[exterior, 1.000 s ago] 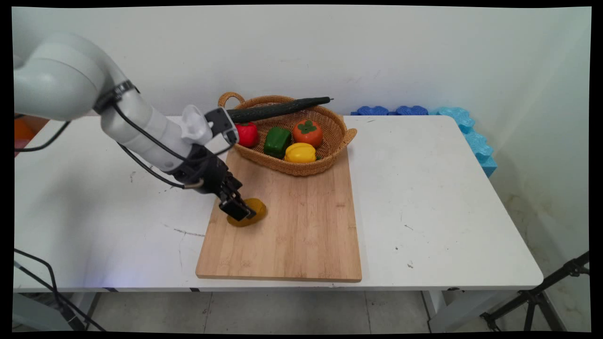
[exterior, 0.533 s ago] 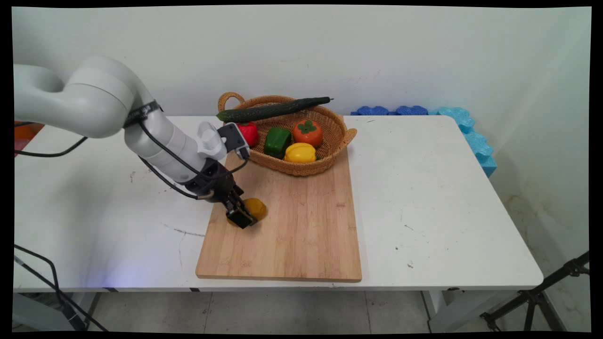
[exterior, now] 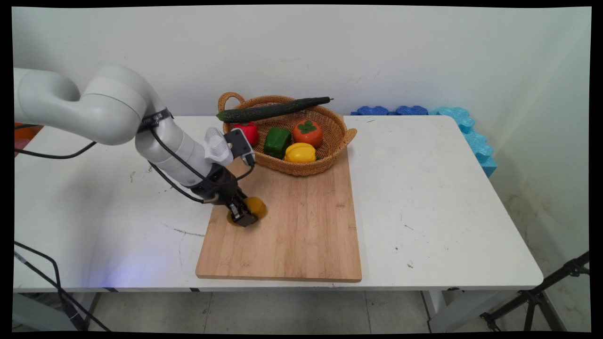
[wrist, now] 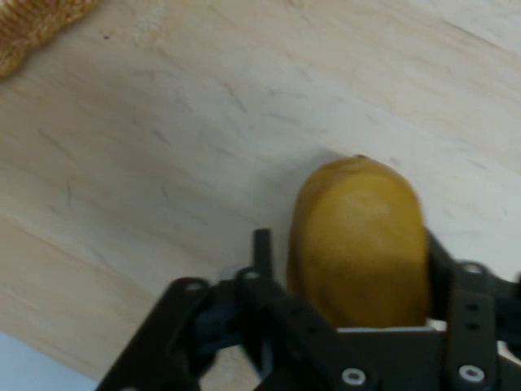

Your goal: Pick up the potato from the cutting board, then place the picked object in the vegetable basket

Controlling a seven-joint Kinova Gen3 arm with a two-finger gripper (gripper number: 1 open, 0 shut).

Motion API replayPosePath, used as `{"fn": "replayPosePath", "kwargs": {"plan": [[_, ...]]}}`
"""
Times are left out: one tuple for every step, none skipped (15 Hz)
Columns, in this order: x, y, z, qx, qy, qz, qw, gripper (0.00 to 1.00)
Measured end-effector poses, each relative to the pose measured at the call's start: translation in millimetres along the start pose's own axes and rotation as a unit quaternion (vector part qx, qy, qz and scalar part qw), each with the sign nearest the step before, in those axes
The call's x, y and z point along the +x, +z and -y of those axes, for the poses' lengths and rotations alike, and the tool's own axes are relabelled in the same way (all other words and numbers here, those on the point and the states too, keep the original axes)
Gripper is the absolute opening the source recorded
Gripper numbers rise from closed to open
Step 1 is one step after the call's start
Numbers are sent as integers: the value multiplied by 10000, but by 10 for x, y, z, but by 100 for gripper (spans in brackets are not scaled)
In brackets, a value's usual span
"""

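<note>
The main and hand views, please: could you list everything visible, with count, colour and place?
Table: one, white, before the wall.
Board: one, light wood, on the table's middle.
Basket: one, tan wicker, on the board's far end.
Cucumber: one, dark green, across the basket's rim.
Red pepper: one, in the basket, left.
Green pepper: one, in the basket.
Yellow pepper: one, in the basket, front.
Persimmon: one, orange, in the basket.
Lemon: one, dull yellow, on the board's left part, between the fingers.
Foam mats: blue, behind the table's right end.
Tripod: one, black, floor at right.
Arm: one, white, from the left.
Gripper: one, black, around the lemon.
</note>
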Motion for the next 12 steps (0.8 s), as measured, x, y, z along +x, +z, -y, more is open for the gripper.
{"fn": "replayPosePath", "kwargs": {"plan": [[3,6,-6,4,25,-3,10000,0],[4,7,-12,9,52,-2,10000,0],[2,1,-17,11,75,-2,10000,0],[3,-16,-22,4,99,-5,10000,0],[4,-47,-26,-16,131,-7,9999,0],[14,-95,-26,-45,159,-17,9999,0],[28,-153,-24,-81,195,-20,9998,0],[51,-236,-16,-121,234,-24,9996,0],[81,-334,0,-153,263,-34,9995,0],[117,-428,17,-174,287,-42,9994,0],[165,-541,47,-191,293,-54,9994,0],[226,-653,86,-204,276,-74,9994,0]]}}
